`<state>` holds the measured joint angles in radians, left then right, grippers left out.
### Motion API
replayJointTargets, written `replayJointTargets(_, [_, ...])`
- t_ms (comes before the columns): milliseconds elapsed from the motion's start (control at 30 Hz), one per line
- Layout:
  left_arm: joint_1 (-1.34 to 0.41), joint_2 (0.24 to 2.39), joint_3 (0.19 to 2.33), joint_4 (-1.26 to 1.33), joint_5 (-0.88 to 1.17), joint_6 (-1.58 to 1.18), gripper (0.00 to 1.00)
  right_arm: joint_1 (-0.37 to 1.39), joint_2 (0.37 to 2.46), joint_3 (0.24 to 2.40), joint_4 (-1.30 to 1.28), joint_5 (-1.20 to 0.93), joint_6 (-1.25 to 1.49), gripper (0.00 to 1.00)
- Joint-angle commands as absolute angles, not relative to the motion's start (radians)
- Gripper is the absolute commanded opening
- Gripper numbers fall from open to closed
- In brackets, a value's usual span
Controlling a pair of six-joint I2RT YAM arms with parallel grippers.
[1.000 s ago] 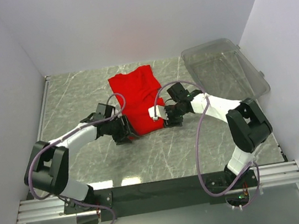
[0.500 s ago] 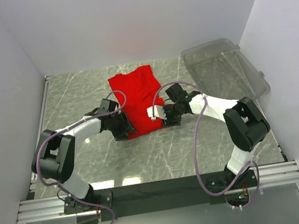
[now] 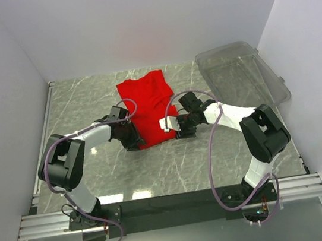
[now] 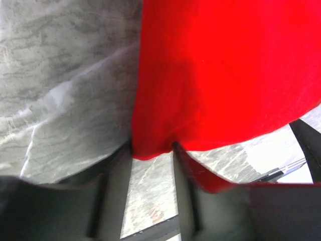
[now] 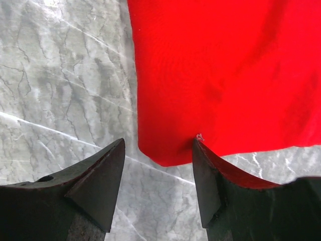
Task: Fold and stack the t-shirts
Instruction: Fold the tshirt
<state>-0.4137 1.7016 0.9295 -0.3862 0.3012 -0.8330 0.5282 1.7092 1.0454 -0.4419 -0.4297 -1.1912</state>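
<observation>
One red t-shirt (image 3: 146, 103) lies flat on the grey marble worktop (image 3: 80, 102), approx. centre, slightly toward the far side, w/ its near hem facing the arm bases. Top view: both arms reach inward and low to the near hem. The L tool (image 3: 134, 141) is at the near-L corner and the R tool (image 3: 176, 131) at the near-R corner. L wrist view: the L tool (image 4: 152, 148) has its fingers (image 4: 115, 175) set narrow. The shirt corner (image 4: 153, 148) fills the gap and touches both inner faces, w/ bare worktop visible below it between the fingers. The L tool is still closing. R wrist view: the R tool (image 5: 158, 143) is released, fingers (image 5: 100, 175) spread. The rounded shirt corner (image 5: 168, 150) sits in the gap. It meets the finger on the right side of the view, where a small loose thread shows at the tip, and stands clear of the other finger w/ a strip of marble between. Fabric in both wrist views is smooth, no major wrinkles. A clear plastic bin (image 3: 241, 73) sits at the far-R of the worktop, near the R wall, well apart from the shirt.
</observation>
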Motion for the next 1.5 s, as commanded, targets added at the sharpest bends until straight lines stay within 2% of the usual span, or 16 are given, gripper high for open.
replayJointTargets(0, [-0.417,1.759,0.931,-0.403,0.25,-0.824,0.39,0.543,1.75,1.058,-0.437,-0.414,-1.2,0.63])
replayJointTargets(67, [-0.42,1.773,0.934,-0.403,0.25,-0.821,0.34,0.546,1.764,1.066,-0.437,-0.413,-1.195,0.63])
replayJointTargets(200, [-0.422,1.783,0.936,-0.397,0.25,-0.819,0.07,0.552,1.778,1.068,-0.433,-0.408,-1.193,0.63])
replayJointTargets(267, [-0.422,1.772,0.934,-0.397,0.245,-0.818,0.01,0.555,1.781,1.058,-0.426,-0.405,-1.195,0.63])
replayJointTargets(400, [-0.422,1.737,0.943,-0.408,0.245,-0.805,0.01,0.56,1.798,1.068,-0.42,-0.396,-1.181,0.62])
replayJointTargets(500, [-0.422,1.732,0.956,-0.414,0.259,-0.796,0.01,0.563,1.818,1.094,-0.437,-0.39,-1.169,0.55])
replayJointTargets(600, [-0.422,1.72,0.96,-0.416,0.271,-0.795,0.01,0.568,1.822,1.098,-0.449,-0.387,-1.173,0.37])
replayJointTargets(633, [-0.422,1.718,0.96,-0.414,0.273,-0.795,0.01,0.566,1.821,1.097,-0.452,-0.387,-1.175,0.26])
replayJointTargets(733, [-0.422,1.698,0.96,-0.414,0.281,-0.793,0.01,0.566,1.804,1.082,-0.449,-0.393,-1.173,0.0])
replayJointTargets(1067, [-0.422,1.51,0.922,-0.457,0.299,-0.727,0.01,0.463,1.571,1.103,-0.586,-0.569,-1.154,0.0])
replayJointTargets(1467, [-0.422,1.187,0.838,-0.58,0.443,-0.741,0.01,0.483,1.275,1.078,-0.863,-0.726,-1.105,0.0])
